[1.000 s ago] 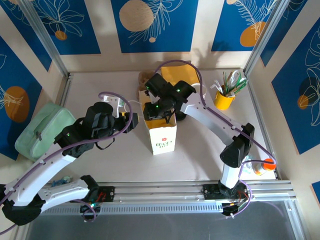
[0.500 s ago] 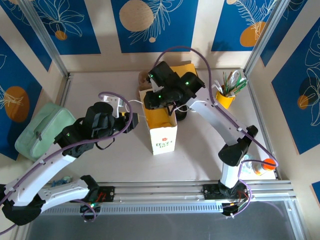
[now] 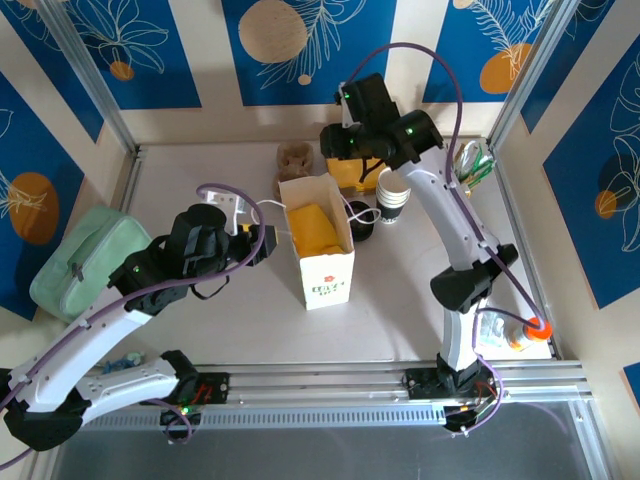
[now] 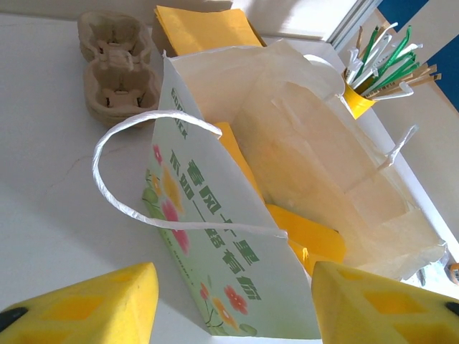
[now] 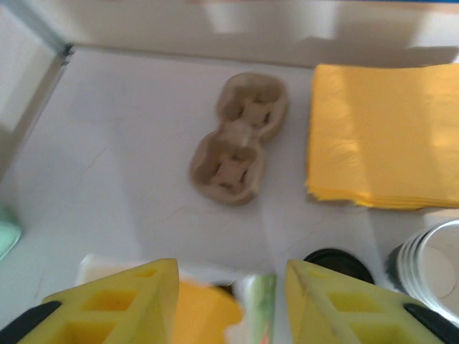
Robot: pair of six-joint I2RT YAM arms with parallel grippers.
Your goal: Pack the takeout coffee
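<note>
On pale tabletop [image 3: 190,170], paper bag [image 3: 326,278], blue walls [image 3: 160,80]

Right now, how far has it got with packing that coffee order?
Done: the paper bag stands open with yellow napkins inside; whether the coffee sits under them is hidden. In hand: nothing; both the left gripper and right gripper are open and empty. Left: perhaps the cup carrier, lying beyond the bag.

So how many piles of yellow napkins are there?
2. One napkin pile lies on the table at the back, beside the cup tray. The other pile sits inside the bag. More may be hidden deeper in the bag.
</note>
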